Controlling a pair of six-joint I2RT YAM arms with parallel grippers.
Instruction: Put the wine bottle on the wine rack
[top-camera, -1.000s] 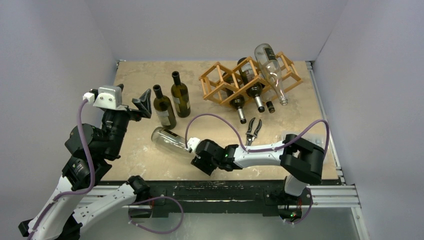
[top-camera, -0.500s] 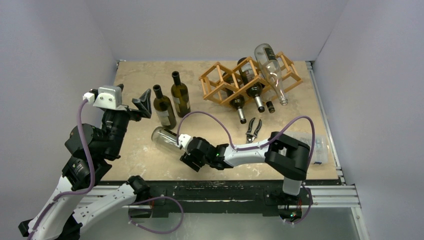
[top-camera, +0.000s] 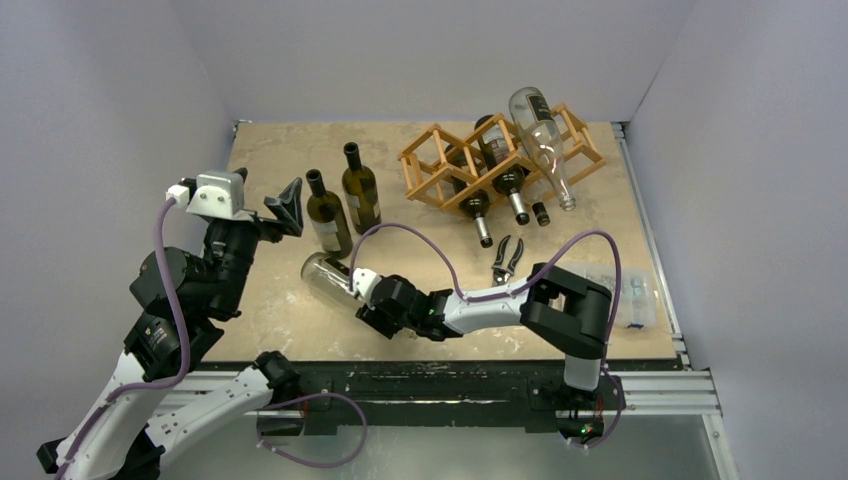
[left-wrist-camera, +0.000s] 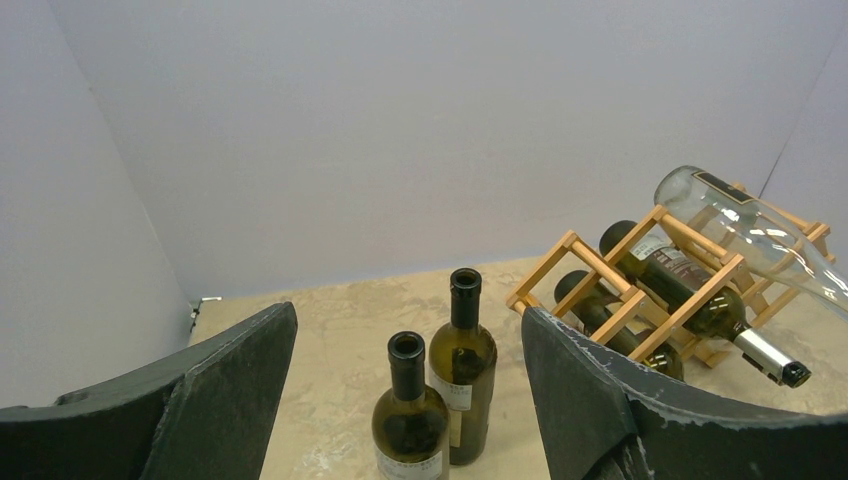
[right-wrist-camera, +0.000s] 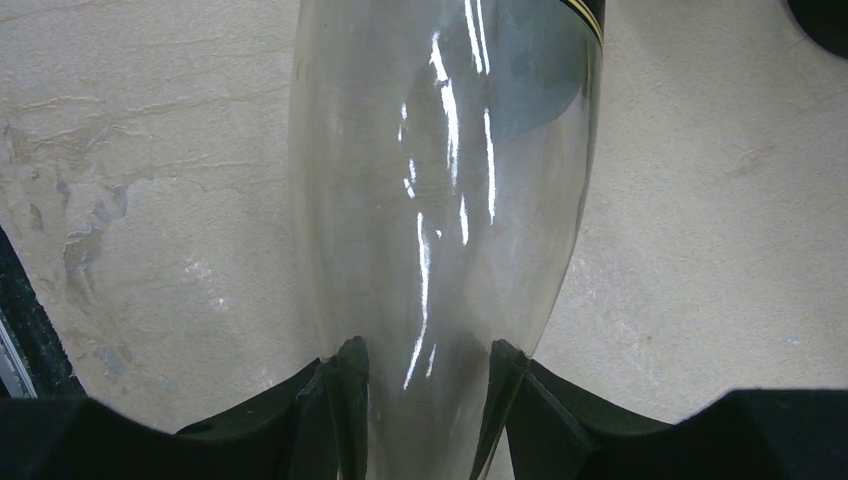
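A clear glass wine bottle (top-camera: 325, 277) lies on its side on the beige table, base toward the left. In the right wrist view this bottle (right-wrist-camera: 440, 180) fills the middle of the picture. My right gripper (top-camera: 355, 283) is shut on its neck, and both black fingers (right-wrist-camera: 350, 390) press the glass where it narrows. The wooden wine rack (top-camera: 418, 142) stands at the back right and also shows in the left wrist view (left-wrist-camera: 605, 265). It holds dark bottles and a clear one (top-camera: 540, 135). My left gripper (top-camera: 290, 205) hangs raised and open at the left, holding nothing.
Two green bottles (top-camera: 328, 215) (top-camera: 361, 190) stand upright just behind the lying bottle. Pliers (top-camera: 507, 260) lie in front of the rack. A clear plastic box (top-camera: 630, 295) sits at the right edge. Walls close off three sides of the table.
My right arm has reached further left along the lying bottle's neck, and its fingers have closed in on the glass. The left arm has stayed still.
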